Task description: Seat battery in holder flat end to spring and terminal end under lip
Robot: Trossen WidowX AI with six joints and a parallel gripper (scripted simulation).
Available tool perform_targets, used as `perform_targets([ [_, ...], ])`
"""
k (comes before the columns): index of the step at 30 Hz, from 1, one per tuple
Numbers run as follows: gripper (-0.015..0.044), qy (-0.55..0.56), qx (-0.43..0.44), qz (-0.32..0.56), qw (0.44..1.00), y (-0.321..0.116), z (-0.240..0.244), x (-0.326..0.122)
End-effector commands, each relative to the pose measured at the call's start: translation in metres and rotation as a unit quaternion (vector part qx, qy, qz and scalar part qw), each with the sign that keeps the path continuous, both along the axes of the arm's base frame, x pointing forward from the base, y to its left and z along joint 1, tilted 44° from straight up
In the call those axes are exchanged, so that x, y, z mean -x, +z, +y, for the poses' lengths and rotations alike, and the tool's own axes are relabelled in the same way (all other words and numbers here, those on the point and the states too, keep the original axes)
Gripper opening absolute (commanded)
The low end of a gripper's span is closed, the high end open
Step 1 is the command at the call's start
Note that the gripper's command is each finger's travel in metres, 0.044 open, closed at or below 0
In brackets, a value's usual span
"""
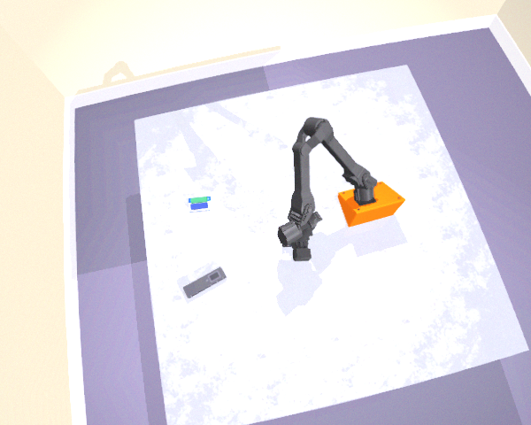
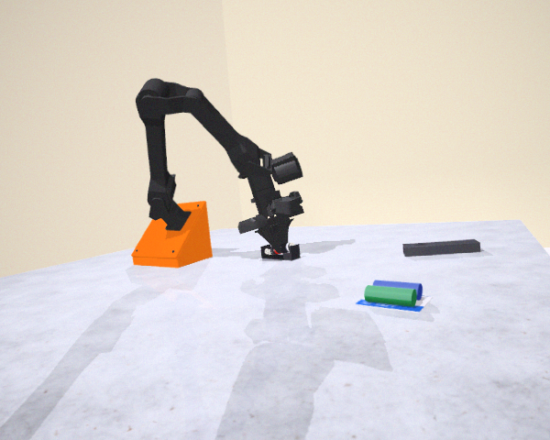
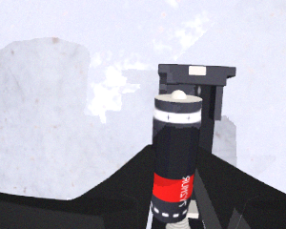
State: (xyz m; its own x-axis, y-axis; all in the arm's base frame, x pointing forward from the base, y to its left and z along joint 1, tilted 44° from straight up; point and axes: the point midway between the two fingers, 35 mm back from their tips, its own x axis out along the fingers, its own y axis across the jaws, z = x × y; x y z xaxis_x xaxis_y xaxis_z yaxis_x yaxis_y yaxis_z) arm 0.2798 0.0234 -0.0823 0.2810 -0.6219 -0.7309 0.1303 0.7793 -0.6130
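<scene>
A black battery [image 3: 176, 153] with a red band and a white ring is between the fingers of my gripper [image 3: 172, 153] [image 2: 278, 248], which is shut on it. Its terminal end is toward the end wall with the lip of the black holder [image 3: 221, 74] [image 2: 293, 253]; its flat end is at the spring [image 3: 177, 224] at the bottom of the wrist view. The terminal end looks raised, short of the end wall and below it in the view. More of the holder shows on the battery's right than on its left. Contact with the holder floor is hidden.
A green cylinder [image 1: 199, 199] [image 2: 390, 295] and a blue cylinder [image 1: 199, 206] [image 2: 398, 286] lie side by side on a small blue and white piece. A dark grey bar [image 1: 196, 286] [image 2: 441, 248] lies apart from them. The arm stands on an orange base [image 1: 373, 209] [image 2: 194, 241].
</scene>
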Motion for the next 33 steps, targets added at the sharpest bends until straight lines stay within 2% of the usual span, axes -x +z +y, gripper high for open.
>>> perform_targets([
  [1,0.0073,-0.018,-0.004,0.021,1.0,-0.0033,-0.0043,0.0045],
  [33,0.0073,-0.089,-0.032,0.1,0.99,0.0015,-0.0096,0.0015],
])
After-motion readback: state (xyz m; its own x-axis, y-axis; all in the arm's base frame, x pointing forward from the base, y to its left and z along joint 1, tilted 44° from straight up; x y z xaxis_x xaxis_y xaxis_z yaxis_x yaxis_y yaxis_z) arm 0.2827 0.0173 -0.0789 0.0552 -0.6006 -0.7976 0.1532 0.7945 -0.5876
